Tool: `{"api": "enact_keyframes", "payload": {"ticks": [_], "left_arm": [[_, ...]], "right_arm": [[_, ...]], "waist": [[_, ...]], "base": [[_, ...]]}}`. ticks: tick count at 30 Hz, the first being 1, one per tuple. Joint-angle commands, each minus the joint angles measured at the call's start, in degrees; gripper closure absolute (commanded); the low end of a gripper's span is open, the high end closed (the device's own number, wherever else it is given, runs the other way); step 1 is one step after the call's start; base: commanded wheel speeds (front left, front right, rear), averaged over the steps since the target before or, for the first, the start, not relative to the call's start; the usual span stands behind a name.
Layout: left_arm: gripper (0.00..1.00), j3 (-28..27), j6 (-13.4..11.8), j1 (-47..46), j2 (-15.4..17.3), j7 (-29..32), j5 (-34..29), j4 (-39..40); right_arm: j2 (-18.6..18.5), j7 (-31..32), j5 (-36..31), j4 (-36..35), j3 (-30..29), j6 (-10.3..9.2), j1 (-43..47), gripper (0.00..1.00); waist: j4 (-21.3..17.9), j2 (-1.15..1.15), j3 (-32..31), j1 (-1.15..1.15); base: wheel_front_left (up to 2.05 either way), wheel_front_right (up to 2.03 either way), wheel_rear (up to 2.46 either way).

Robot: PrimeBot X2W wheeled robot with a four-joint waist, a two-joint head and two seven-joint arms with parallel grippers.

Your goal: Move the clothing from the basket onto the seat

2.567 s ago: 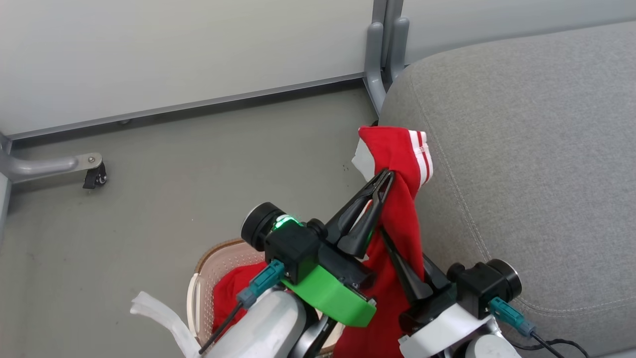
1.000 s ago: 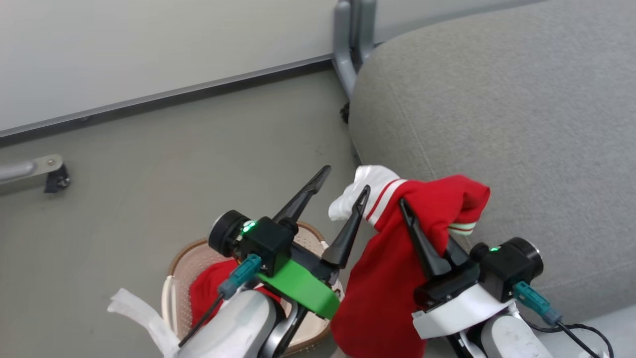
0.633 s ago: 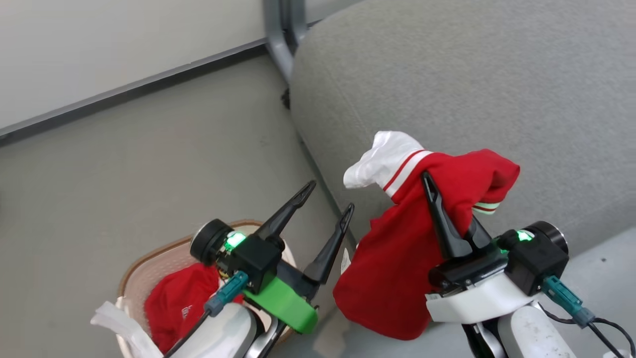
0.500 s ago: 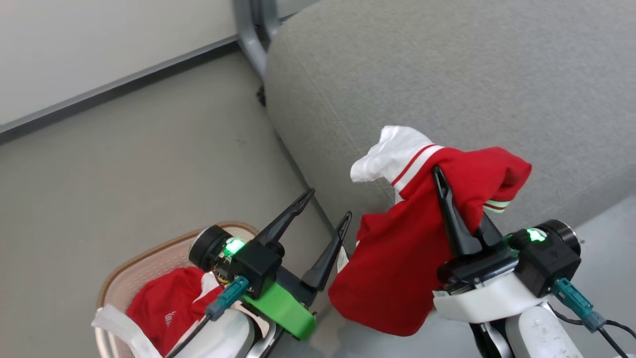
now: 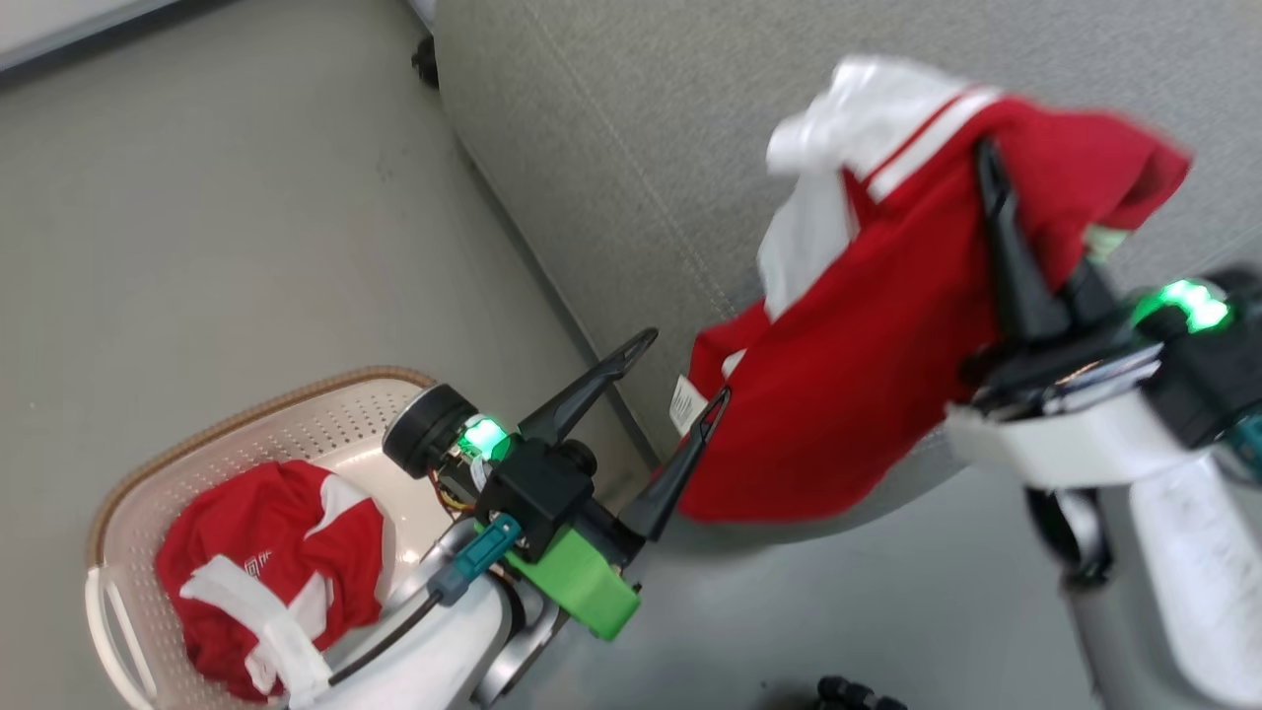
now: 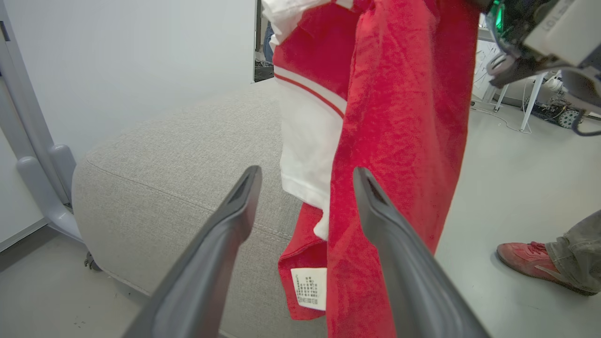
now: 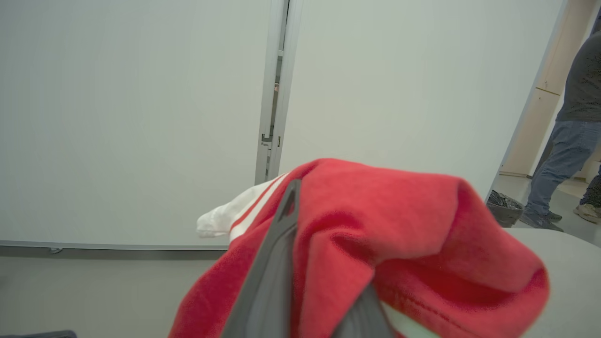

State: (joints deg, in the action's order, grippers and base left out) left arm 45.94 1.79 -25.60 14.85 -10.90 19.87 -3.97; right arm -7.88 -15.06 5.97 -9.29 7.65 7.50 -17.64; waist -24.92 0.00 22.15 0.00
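In the head view, one piece of the clothing (image 5: pixel 868 345), red with white stripes and a white panel, hangs from my right gripper (image 5: pixel 996 187), which is shut on its upper fold, over the front edge of the grey seat (image 5: pixel 611 128). My left gripper (image 5: pixel 687 367) stands open beside the cloth's lower hem, holding nothing. The left wrist view has the hanging clothing (image 6: pixel 404 117) and its white label (image 6: pixel 309 288) just beyond the open left gripper (image 6: pixel 307 171). A second red garment (image 5: pixel 266 523) lies in the basket (image 5: pixel 325 419) on the floor at lower left.
Grey floor surrounds the basket. A person's red shoe (image 6: pixel 526 256) rests on the floor right of the seat (image 6: pixel 178 155). Another person (image 7: pixel 568 141) stands at the far right by a dark bin (image 7: pixel 504 206). White partition panels (image 7: pixel 141 117) rise behind the seat.
My left gripper let go of the garment and stayed open. My right gripper carried it up and right against the seat. The head camera swung, bringing more of the basket into view.
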Motion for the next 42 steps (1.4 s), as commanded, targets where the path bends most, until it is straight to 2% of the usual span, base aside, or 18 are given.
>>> {"api": "enact_keyframes", "payload": {"ticks": [1, 10, 13, 16, 21, 24, 29, 34, 35, 36, 39, 42], "left_arm": [[0.0, -0.17, 0.33, -1.82, -0.02, 0.11, -0.98, 0.26], [0.0, 0.77, 1.77, -7.8, -0.25, 0.64, -2.75, 0.8], [0.0, 0.76, 1.83, -9.09, -0.53, 0.3, -3.2, 1.05], [0.0, 0.83, 1.77, -9.94, -0.7, -0.06, -3.56, 1.03], [0.0, 1.08, 1.65, -11.61, -1.59, -0.82, -4.18, 0.78], [0.0, 1.1, 1.44, -12.16, -2.06, -1.2, -4.34, 0.41], [0.0, 0.9, 0.88, -12.07, -2.46, -1.99, -3.82, -0.44], [0.0, 1.27, 0.91, -11.26, -3.11, -2.57, -3.16, -1.48], [0.0, 1.36, 1.02, -11.04, -3.36, -2.78, -3.01, -1.94], [0.0, 1.5, 1.22, -10.76, -3.69, -2.9, -2.82, -2.41], [0.0, 1.72, 1.67, -10.19, -4.51, -3.47, -2.46, -3.43], [0.0, 0.88, 0.72, -9.31, -5.75, -4.01, -1.92, -4.65]], "right_arm": [[-1.39, -0.17, -0.17, 0.24, -1.06, -0.03, -3.68, 1.0], [-11.8, -0.17, 5.56, 4.52, -11.04, -0.04, -22.86, 1.0], [-15.67, -0.17, 7.69, 8.19, -13.57, -0.04, -28.73, 1.0], [-17.68, -0.16, 9.55, 11.82, -15.79, -0.04, -32.82, 1.0], [-21.67, -0.16, 13.05, 22.21, -16.27, -0.05, -35.27, 1.0], [-21.98, -0.17, 13.3, 28.29, -15.91, -0.05, -34.71, 1.0], [-19.34, -0.17, 12.3, 37.68, -17.72, -0.04, -33.99, 1.0], [-16.91, -0.17, 9.92, 41.76, -22.34, -0.05, -32.42, 1.0], [-15.8, -0.15, 9.68, 42.92, -23.27, -0.05, -31.74, 0.93], [-15.1, -0.15, 9.12, 43.13, -24.25, -0.04, -31.15, 0.0], [-14.39, -0.16, 7.4, 42.15, -26.22, -0.05, -28.35, 0.0], [-12.4, -0.16, 5.67, 39.65, -27.18, -0.04, -23.56, 0.0]], "waist": [[2.15, 0.0, 6.24, 0.0], [7.83, 0.0, 15.36, 0.0], [9.7, 0.0, 17.82, 0.0], [11.22, 0.0, 19.56, 0.0], [13.91, 0.0, 22.31, 0.0], [14.96, 0.0, 23.34, 0.0], [15.44, 0.0, 23.51, 0.0], [15.31, 0.0, 22.38, 0.0], [15.28, 0.0, 21.79, 0.0], [15.31, 0.0, 21.12, 0.0], [15.82, 0.0, 18.8, 0.0], [16.6, 0.0, 15.67, 0.0]], "base": [[0.0, 0.0, 0.0], [0.0, 0.0, 0.0], [0.0, 0.0, 0.0], [0.0, 0.0, 0.0], [0.0, 0.0, 0.0], [0.0, 0.0, 0.0], [0.0, 0.0, 0.0], [0.0, 0.0, 0.0], [0.0, 0.0, 0.0], [0.0, 0.0, 0.0], [0.0, 0.0, 0.0], [0.0, 0.0, 0.0]]}}
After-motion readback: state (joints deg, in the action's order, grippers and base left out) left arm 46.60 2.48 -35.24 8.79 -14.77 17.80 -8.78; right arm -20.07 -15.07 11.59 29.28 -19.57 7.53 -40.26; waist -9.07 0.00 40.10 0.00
